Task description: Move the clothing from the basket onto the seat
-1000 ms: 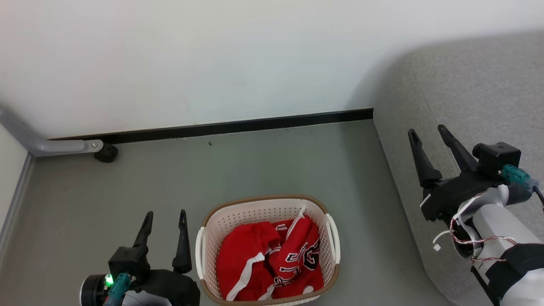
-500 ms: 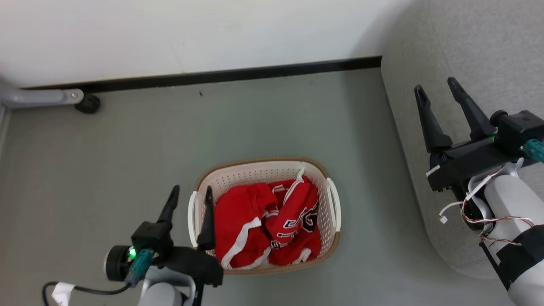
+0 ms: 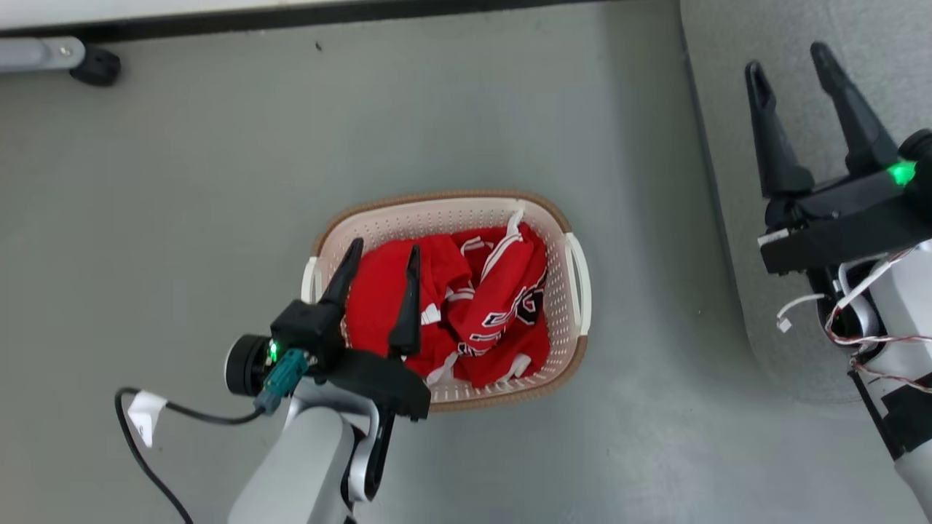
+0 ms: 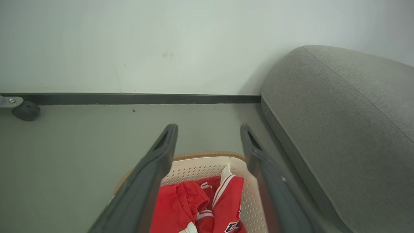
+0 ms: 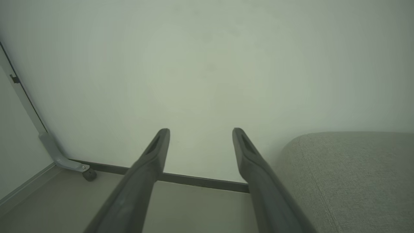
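The cream basket (image 3: 579, 276) with its brown rim stands on the grey floor mid-frame in the head view. Inside lie the red shorts (image 3: 375, 291) on the left and the red jersey (image 3: 510, 298) with black-and-white lettering on the right. My left gripper (image 3: 384, 252) hovers open over the basket's left half, above the shorts. In the left wrist view the basket (image 4: 200, 165) and the clothing (image 4: 200, 207) lie below my spread fingers. The grey seat (image 3: 728, 87) is at the right. My right gripper (image 3: 790, 58) is open above the seat's edge, holding nothing.
A grey metal leg with a black caster (image 3: 95, 67) stands at the far left by the dark skirting board. A black cable with a white tag (image 3: 142, 418) hangs from my left wrist. Bare grey floor surrounds the basket; the seat (image 4: 339, 123) lies close on its right.
The head camera has tilted down, so the wall has slid out of the top. My left gripper has moved right and forward, from beside the basket to over its left half.
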Tool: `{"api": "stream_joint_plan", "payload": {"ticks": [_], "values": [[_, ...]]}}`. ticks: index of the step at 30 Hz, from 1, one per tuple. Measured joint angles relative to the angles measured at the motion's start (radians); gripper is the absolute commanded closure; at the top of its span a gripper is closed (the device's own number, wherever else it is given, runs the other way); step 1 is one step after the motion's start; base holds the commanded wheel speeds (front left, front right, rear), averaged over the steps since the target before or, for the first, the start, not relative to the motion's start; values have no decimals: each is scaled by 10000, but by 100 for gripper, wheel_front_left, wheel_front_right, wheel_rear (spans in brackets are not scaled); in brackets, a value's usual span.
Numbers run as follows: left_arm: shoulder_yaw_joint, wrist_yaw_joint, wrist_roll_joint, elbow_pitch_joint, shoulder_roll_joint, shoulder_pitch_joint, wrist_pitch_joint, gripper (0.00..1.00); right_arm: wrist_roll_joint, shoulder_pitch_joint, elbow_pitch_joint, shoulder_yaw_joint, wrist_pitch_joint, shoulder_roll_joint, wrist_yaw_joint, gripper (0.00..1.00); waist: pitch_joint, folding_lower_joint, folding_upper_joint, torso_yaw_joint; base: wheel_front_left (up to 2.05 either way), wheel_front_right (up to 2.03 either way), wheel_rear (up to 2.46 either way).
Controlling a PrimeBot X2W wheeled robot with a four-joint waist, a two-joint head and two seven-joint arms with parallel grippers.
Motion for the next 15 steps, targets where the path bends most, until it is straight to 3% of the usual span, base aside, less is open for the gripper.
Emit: {"api": "stream_joint_plan", "payload": {"ticks": [15], "values": [[-1300,12,-1179,1170,-6,-2427,0,0,-328,-1021,-1580,-485,-73,-232,96,0,2181,0,1,-20,0,0,0]]}}
